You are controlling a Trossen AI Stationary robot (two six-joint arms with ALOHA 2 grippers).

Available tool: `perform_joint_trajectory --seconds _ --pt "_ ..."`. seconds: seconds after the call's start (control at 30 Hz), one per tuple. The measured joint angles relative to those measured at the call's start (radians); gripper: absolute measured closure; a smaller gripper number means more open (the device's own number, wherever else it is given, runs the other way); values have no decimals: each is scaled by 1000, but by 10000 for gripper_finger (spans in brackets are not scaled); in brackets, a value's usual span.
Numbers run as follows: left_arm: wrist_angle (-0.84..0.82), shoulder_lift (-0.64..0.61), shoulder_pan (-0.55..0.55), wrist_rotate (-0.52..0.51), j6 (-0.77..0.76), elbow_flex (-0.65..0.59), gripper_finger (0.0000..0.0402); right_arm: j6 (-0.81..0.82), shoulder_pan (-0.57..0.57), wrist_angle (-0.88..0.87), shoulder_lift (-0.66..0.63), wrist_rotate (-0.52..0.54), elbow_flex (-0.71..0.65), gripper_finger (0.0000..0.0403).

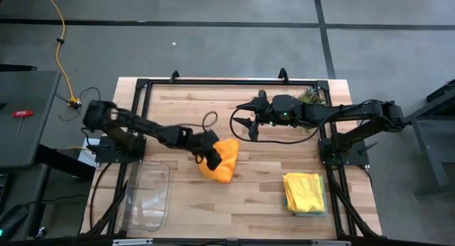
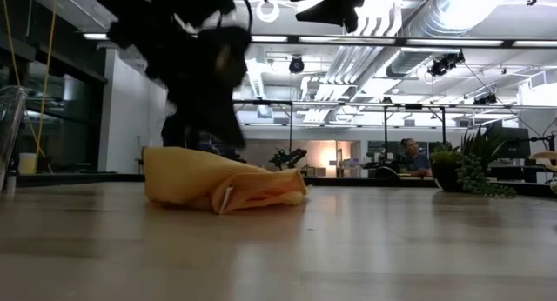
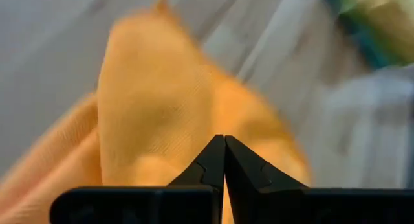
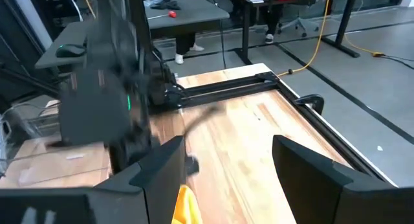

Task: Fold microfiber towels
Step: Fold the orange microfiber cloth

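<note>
At table centre — orange towel (image 1: pixel 223 161) crumpled.

Wooden table (image 1: pixel 256 196): orange towel (image 1: pixel 222 163), towel stack (image 1: pixel 306 192), clear tray (image 1: pixel 148 196).

No readable txt, labels, brands or nos. anywhere on table, arms or room.

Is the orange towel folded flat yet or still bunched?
Bunched: the orange microfiber towel lies in a rumpled heap, the left hand above it.
</note>
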Motion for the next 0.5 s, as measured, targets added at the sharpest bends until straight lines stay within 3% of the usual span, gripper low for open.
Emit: perform_joint_trajectory --seconds 0.2,0.37,0.5 --pt "-57 -233 66 -68 125 0 401 109 -3 -21 0 7 1 176" --pt "-56 -413 98 -138 220 1 402 337 -38 -289 14 13 -8 176" --pt "-56 -516 115 -188 258 2 401 433 -66 -334 85 -102 -61 176"
